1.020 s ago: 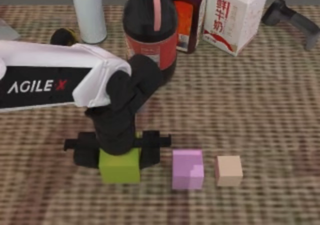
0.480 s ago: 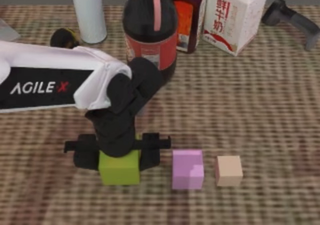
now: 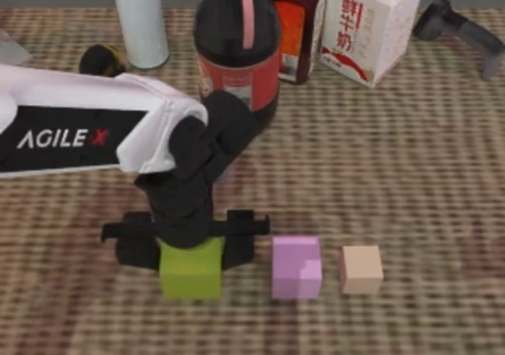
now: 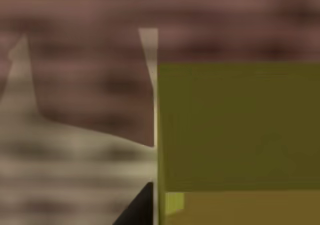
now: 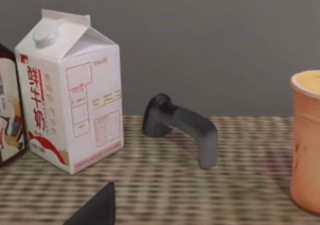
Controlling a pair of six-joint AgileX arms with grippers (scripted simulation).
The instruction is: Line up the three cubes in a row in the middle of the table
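Top view: the left hand point(image 3: 188, 248) sits low over the yellow-green cube point(image 3: 192, 270), one black finger on each of the cube's left and right faces, touching or all but touching them; whether it grips or has just let go cannot be told from here. The cube stands on the desk point(image 3: 410, 173) near the front edge, left of centre. The pink cube point(image 3: 296, 267) lies just beside it to the right with a clear gap, and the peach cube point(image 3: 361, 269) just beyond that, the three roughly on one line. Judgement: the cubes look like plain matte rigid blocks, light, not fragile, not slippery; flat parallel side faces are the place to take hold, at mid-height, square to the faces so the block does not twist. The large cube fills most of the finger span, so little slack. Left wrist view: the yellow-green cube point(image 4: 235, 130) fills much of the picture, very close under the camera, with woven desk beyond it; a pale finger edge runs along its face, seemingly against it. Right wrist view: the right arm is parked off to the side, facing a milk carton point(image 5: 70, 90), a dark scanner point(image 5: 182, 127) and an orange cup point(image 5: 306, 140); no cubes here.
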